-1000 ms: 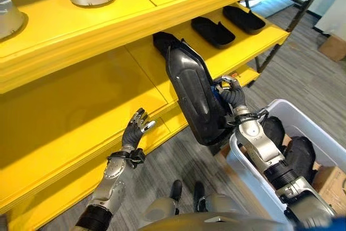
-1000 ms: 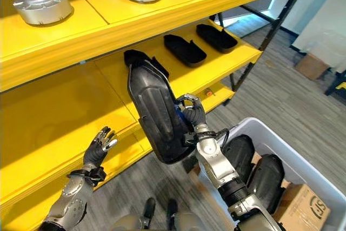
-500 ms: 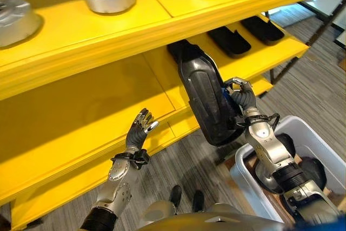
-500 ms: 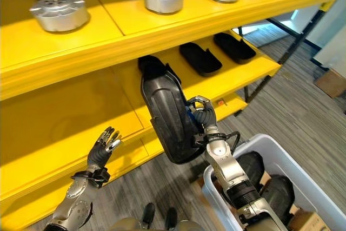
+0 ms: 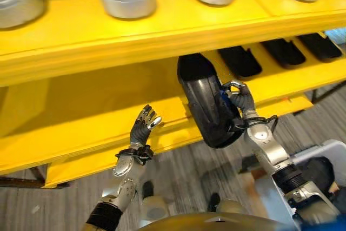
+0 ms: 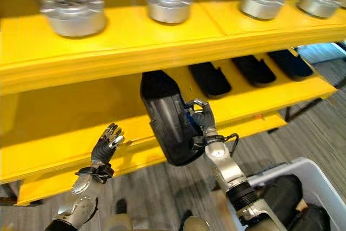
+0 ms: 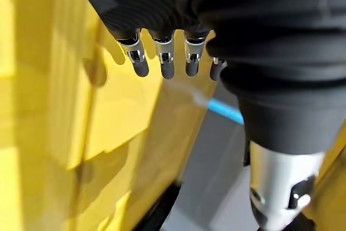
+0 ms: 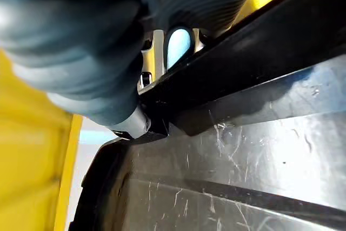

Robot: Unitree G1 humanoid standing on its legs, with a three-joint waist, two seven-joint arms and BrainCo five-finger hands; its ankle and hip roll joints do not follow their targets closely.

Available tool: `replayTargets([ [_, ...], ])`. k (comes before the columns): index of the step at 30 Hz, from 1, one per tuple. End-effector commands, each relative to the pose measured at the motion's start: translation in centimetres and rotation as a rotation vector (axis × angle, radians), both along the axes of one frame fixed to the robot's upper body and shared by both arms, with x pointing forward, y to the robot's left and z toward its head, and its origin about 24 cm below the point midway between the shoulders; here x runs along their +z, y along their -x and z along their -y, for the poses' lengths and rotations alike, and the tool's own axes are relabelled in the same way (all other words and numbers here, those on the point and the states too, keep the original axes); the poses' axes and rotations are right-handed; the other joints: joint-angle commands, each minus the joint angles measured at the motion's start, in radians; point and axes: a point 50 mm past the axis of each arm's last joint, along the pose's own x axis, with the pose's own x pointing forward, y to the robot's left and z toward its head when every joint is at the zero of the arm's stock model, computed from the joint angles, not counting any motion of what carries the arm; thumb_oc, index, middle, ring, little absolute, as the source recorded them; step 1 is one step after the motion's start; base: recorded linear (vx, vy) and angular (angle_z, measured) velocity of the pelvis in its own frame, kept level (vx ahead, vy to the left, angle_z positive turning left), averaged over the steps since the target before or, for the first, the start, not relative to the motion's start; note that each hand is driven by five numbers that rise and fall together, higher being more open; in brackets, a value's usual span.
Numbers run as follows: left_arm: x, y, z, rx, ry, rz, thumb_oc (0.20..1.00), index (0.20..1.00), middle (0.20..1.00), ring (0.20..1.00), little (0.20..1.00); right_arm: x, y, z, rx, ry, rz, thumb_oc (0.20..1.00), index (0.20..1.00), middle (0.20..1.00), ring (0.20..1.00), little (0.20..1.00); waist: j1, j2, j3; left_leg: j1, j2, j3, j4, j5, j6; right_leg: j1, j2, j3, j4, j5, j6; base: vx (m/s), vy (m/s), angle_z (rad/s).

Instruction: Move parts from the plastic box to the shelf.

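Right hand [image 5: 238,94], centre-right of frame, fingers curled round the edge of a long black part [image 5: 205,104], its upper end tucked under the yellow shelf [image 5: 162,25]. Left hand [image 5: 145,125], lower centre-left, fingers straight and empty. Plastic box [image 6: 316,174] at lower right.

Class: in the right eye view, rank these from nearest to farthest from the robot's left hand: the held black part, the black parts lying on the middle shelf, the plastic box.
1. Held black part, right of the left hand.
2. Black parts on the middle shelf, farther right and up.
3. Plastic box, lower right corner.
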Motion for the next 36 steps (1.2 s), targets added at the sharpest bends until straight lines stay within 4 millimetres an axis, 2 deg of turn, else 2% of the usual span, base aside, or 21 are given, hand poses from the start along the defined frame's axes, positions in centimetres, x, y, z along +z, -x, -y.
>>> replayTargets([
  [1, 1.2, 0.3, -0.7, -0.015, -0.02, 0.068, 1.0, 1.0, 1.0, 1.0, 1.0, 2.6, -0.7, 0.2, -0.001, -0.051, 0.121, 0.2, 0.2, 0.2, 0.2, 0.2, 0.028, 0.006, -0.041, 0.003, 0.019, -0.032, 0.012, -0.005, 0.032, -0.006, 0.023, 0.013, 0.093, -0.038, 0.01, 0.15, 0.293, 0.5],
  [3, 1.2, 0.3, -0.9, -0.03, -0.039, 0.062, 1.0, 1.0, 1.0, 1.0, 1.0, 2.5, -1.0, 0.5, -0.022, -0.037, 0.112, 0.2, 0.2, 0.2, 0.2, 0.2, 0.049, 0.007, -0.043, -0.026, -0.03, -0.039, 0.057, -0.035, 0.038, 0.032, -0.013, -0.015, 0.058, -0.022, 0.03, 0.11, 0.237, 0.43],
  [8, 1.3, 0.5, -1.2, -0.048, -0.063, 0.061, 1.0, 1.0, 1.0, 1.0, 1.0, 2.7, -1.7, 0.5, -0.045, -0.043, 0.111, 0.2, 0.2, 0.2, 0.2, 0.2, 0.074, 0.003, -0.05, -0.053, -0.07, -0.057, 0.076, -0.052, 0.046, 0.063, -0.037, -0.047, 0.019, -0.007, 0.046, 0.08, 0.141, 0.44],
  [10, 1.7, 0.4, -1.2, -0.071, -0.081, 0.07, 1.0, 1.0, 1.0, 1.0, 1.0, 3.0, -3.1, -0.1, -0.065, -0.048, 0.096, 0.2, 0.2, 0.2, 0.2, 0.2, 0.115, -0.003, -0.047, -0.086, -0.102, -0.076, 0.088, -0.058, 0.05, 0.073, -0.052, -0.078, -0.009, 0.006, 0.058, 0.06, 0.113, 0.24],
  [11, 1.7, 0.4, -1.2, -0.071, -0.082, 0.07, 1.0, 1.0, 1.0, 1.0, 1.0, 3.0, -3.1, -0.1, -0.065, -0.048, 0.097, 0.2, 0.2, 0.2, 0.2, 0.2, 0.114, -0.004, -0.047, -0.088, -0.103, -0.077, 0.09, -0.058, 0.05, 0.073, -0.052, -0.079, -0.009, 0.007, 0.059, 0.03, 0.062, 0.21],
  [14, 2.2, 0.2, -1.1, -0.093, -0.081, 0.085, 1.0, 1.0, 1.0, 1.0, 1.0, 4.3, -5.4, -1.2, -0.088, -0.091, 0.089, 0.2, 0.2, 0.2, 0.2, 0.2, 0.168, -0.007, -0.023, -0.141, -0.125, -0.099, 0.111, -0.065, 0.057, 0.058, -0.059, -0.102, -0.022, 0.012, 0.064, -0.01, 0.034, 0.33],
  [15, 2.3, 0.2, -1.1, -0.093, -0.081, 0.085, 1.0, 1.0, 1.0, 1.0, 1.0, 4.4, -5.4, -1.2, -0.088, -0.091, 0.09, 0.2, 0.2, 0.2, 0.2, 0.2, 0.166, -0.007, -0.025, -0.144, -0.126, -0.1, 0.109, -0.062, 0.058, 0.056, -0.059, -0.104, -0.024, 0.015, 0.064, -0.03, 0.006, 0.28],
  [17, 2.7, 0.0, -1.1, -0.106, -0.088, 0.099, 1.0, 1.0, 1.0, 1.0, 1.0, 5.7, -6.8, -0.9, -0.135, -0.07, 0.106, 0.2, 0.2, 0.2, 0.2, 0.2, 0.192, -0.005, -0.006, -0.173, -0.133, -0.111, 0.124, -0.062, 0.058, 0.043, -0.061, -0.113, -0.019, 0.013, 0.063, -0.06, -0.004, 0.21],
  [20, 3.7, -0.7, -0.5, -0.146, -0.096, 0.137, 1.0, 1.0, 1.0, 1.0, 1.0, 8.7, -9.2, 0.3, -0.23, -0.084, 0.135, 0.2, 0.2, 0.2, 0.2, 0.2, 0.225, 0.013, 0.044, -0.232, -0.148, -0.137, 0.147, -0.056, 0.061, -0.007, -0.066, -0.133, 0.01, 0.01, 0.057, -0.1, 0.006, 0.26],
  [21, 3.7, -0.7, -0.5, -0.146, -0.096, 0.137, 1.0, 1.0, 1.0, 1.0, 1.0, 8.7, -9.2, 0.3, -0.23, -0.084, 0.135, 0.2, 0.2, 0.2, 0.2, 0.2, 0.225, 0.013, 0.044, -0.232, -0.148, -0.137, 0.148, -0.056, 0.061, -0.007, -0.066, -0.133, 0.01, 0.01, 0.057, -0.15, 0.013, 0.22],
  [22, 4.4, -1.2, -0.2, -0.158, -0.098, 0.169, 1.0, 1.0, 1.0, 1.0, 1.0, 10.2, -10.4, 1.7, -0.302, -0.1, 0.133, 0.2, 0.2, 0.2, 0.2, 0.2, 0.237, 0.029, 0.079, -0.269, -0.157, -0.147, 0.173, -0.055, 0.063, -0.043, -0.072, -0.137, 0.041, 0.004, 0.053, -0.13, 0.02, 0.14],
  [25, 5.0, -1.7, 0.3, -0.178, -0.103, 0.197, 1.0, 1.0, 1.0, 1.0, 1.0, 11.8, -11.5, 3.4, -0.385, -0.118, 0.116, 0.2, 0.2, 0.2, 0.2, 0.2, 0.242, 0.043, 0.114, -0.294, -0.155, -0.144, 0.217, -0.085, 0.059, -0.074, -0.077, -0.122, 0.089, -0.026, 0.051, -0.07, 0.008, 0.12],
  [26, 5.3, -1.9, 0.6, -0.188, -0.097, 0.209, 1.0, 1.0, 1.0, 1.0, 1.0, 12.4, -11.7, 4.0, -0.406, -0.118, 0.117, 0.2, 0.2, 0.2, 0.2, 0.2, 0.243, 0.054, 0.131, -0.317, -0.159, -0.142, 0.233, -0.07, 0.068, -0.1, -0.083, -0.123, 0.107, -0.014, 0.044, -0.18, 0.086, 0.09],
  [27, 5.2, -2.0, 0.9, -0.197, -0.093, 0.208, 1.0, 1.0, 1.0, 1.0, 1.0, 13.0, -12.0, 4.7, -0.438, -0.113, 0.113, 0.2, 0.2, 0.2, 0.2, 0.2, 0.243, 0.06, 0.144, -0.336, -0.159, -0.139, 0.255, -0.075, 0.069, -0.121, -0.086, -0.114, 0.13, -0.021, 0.041, -0.11, 0.055, -0.03],
  [28, 5.3, -2.1, 1.0, -0.205, -0.088, 0.21, 1.0, 1.0, 1.0, 1.0, 1.0, 13.3, -12.1, 5.4, -0.463, -0.11, 0.106, 0.2, 0.2, 0.2, 0.2, 0.2, 0.243, 0.062, 0.151, -0.338, -0.156, -0.137, 0.276, -0.103, 0.064, -0.124, -0.085, -0.102, 0.147, -0.045, 0.045, -0.1, 0.057, -0.12],
  [29, 5.4, -2.1, 1.2, -0.211, -0.079, 0.218, 1.0, 1.0, 1.0, 1.0, 1.0, 13.9, -12.3, 6.0, -0.477, -0.109, 0.108, 0.2, 0.2, 0.2, 0.2, 0.2, 0.241, 0.072, 0.164, -0.36, -0.159, -0.132, 0.291, -0.088, 0.072, -0.147, -0.089, -0.105, 0.164, -0.035, 0.037, -0.03, 0.025, -0.09],
  [30, 5.5, -2.1, 1.4, -0.217, -0.075, 0.221, 1.0, 1.0, 1.0, 1.0, 1.0, 14.5, -12.4, 6.7, -0.503, -0.094, 0.109, 0.2, 0.2, 0.2, 0.2, 0.2, 0.237, 0.073, 0.175, -0.366, -0.154, -0.129, 0.318, -0.117, 0.064, -0.155, -0.091, -0.091, 0.188, -0.057, 0.043, -0.18, 0.108, -0.1],
  [31, 5.6, -2.2, 1.6, -0.223, -0.071, 0.227, 1.0, 1.0, 1.0, 1.0, 1.0, 15.2, -12.5, 7.2, -0.523, -0.069, 0.116, 0.2, 0.2, 0.2, 0.2, 0.2, 0.236, 0.083, 0.187, -0.392, -0.153, -0.122, 0.337, -0.102, 0.07, -0.187, -0.098, -0.093, 0.211, -0.044, 0.038, -0.11, 0.08, -0.08],
  [33, 5.6, -2.2, 2.0, -0.232, -0.058, 0.231, 1.0, 1.0, 1.0, 1.0, 1.0, 16.1, -12.6, 7.8, -0.548, -0.022, 0.123, 0.2, 0.2, 0.2, 0.2, 0.2, 0.23, 0.088, 0.2, -0.414, -0.149, -0.111, 0.367, -0.114, 0.073, -0.225, -0.098, -0.069, 0.25, -0.055, 0.038, -0.09, 0.071, -0.12],
  [35, 5.7, -2.3, 2.3, -0.243, -0.064, 0.237, 1.0, 1.0, 1.0, 1.0, 1.0, 17.2, -12.5, 9.1, -0.592, 0.004, 0.135, 0.2, 0.2, 0.2, 0.2, 0.2, 0.225, 0.092, 0.217, -0.431, -0.146, -0.108, 0.415, -0.154, 0.07, -0.253, -0.103, -0.047, 0.304, -0.083, 0.044, -0.05, 0.034, -0.2],
  [36, 5.8, -2.3, 2.5, -0.25, -0.061, 0.24, 1.0, 1.0, 1.0, 1.0, 1.0, 17.7, -12.4, 9.3, -0.601, 0.005, 0.147, 0.2, 0.2, 0.2, 0.2, 0.2, 0.221, 0.097, 0.225, -0.451, -0.146, -0.103, 0.426, -0.137, 0.077, -0.273, -0.106, -0.049, 0.316, -0.075, 0.036, -0.07, 0.04, -0.23],
])
